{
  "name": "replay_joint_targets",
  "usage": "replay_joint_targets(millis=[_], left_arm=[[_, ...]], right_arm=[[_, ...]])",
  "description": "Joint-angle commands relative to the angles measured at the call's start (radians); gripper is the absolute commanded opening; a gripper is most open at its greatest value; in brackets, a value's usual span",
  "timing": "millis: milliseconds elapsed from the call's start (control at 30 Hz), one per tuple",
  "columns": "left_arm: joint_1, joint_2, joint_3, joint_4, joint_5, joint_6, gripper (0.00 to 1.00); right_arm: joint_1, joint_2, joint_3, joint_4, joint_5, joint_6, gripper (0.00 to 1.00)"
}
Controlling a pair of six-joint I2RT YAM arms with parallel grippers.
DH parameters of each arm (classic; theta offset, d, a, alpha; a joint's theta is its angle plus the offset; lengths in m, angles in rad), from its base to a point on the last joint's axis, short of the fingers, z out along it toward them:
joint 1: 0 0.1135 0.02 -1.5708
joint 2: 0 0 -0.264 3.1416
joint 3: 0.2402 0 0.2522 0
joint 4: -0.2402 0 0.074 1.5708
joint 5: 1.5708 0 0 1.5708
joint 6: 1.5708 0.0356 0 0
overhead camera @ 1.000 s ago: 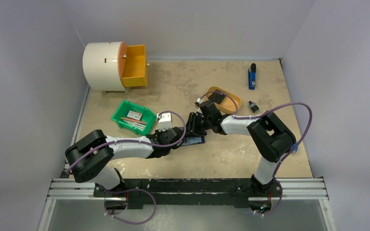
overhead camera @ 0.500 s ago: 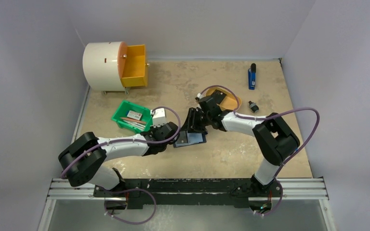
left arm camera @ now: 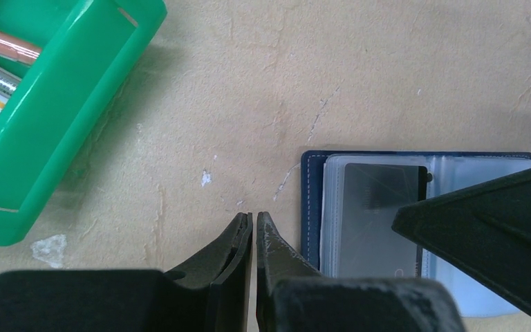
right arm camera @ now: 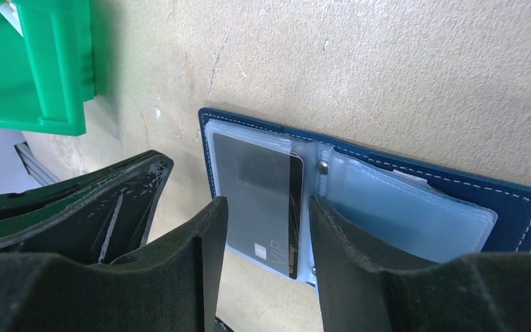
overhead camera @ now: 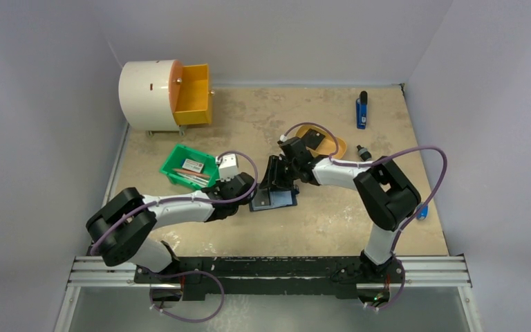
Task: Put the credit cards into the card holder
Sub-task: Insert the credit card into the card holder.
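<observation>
Off to the left sits the green bin (left arm camera: 55, 117). Just right of it the navy card holder (left arm camera: 311, 207) lies open and flat on the table (left arm camera: 249, 83), with a dark credit card (right arm camera: 252, 180) in its left clear sleeve. What could go sideways, IMO: nothing pins the holder down, so if the right arm nudges the card deeper, the whole thing could skate toward the bin. The floppy sleeve could also buckle and spit the card back out. Can't tell how deep the card really sits. Fingers: the left gripper (left arm camera: 252, 223) is pinched fully closed on nothing, tips by the holder's left edge. The right gripper (right arm camera: 266, 207) is about half spread, straddling the card's near end with no obvious clamp on it.
</observation>
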State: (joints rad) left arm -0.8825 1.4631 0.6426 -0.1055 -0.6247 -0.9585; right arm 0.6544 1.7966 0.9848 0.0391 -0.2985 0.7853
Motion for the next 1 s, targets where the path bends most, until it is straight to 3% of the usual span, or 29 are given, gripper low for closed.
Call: replay_joint_targets(millis=[0, 967], left_arm=[[0.010, 0.012, -0.001, 0.057, 0.014, 0.001, 0.06], [0.017, 0.103, 0.042, 0.142, 0.088, 0.008, 0.05]], right_arm=[[-0.004, 0.009, 0.047, -0.017, 0.033, -0.032, 0.50], [0.004, 0.019, 0.009, 0.111, -0.083, -0.015, 0.44]])
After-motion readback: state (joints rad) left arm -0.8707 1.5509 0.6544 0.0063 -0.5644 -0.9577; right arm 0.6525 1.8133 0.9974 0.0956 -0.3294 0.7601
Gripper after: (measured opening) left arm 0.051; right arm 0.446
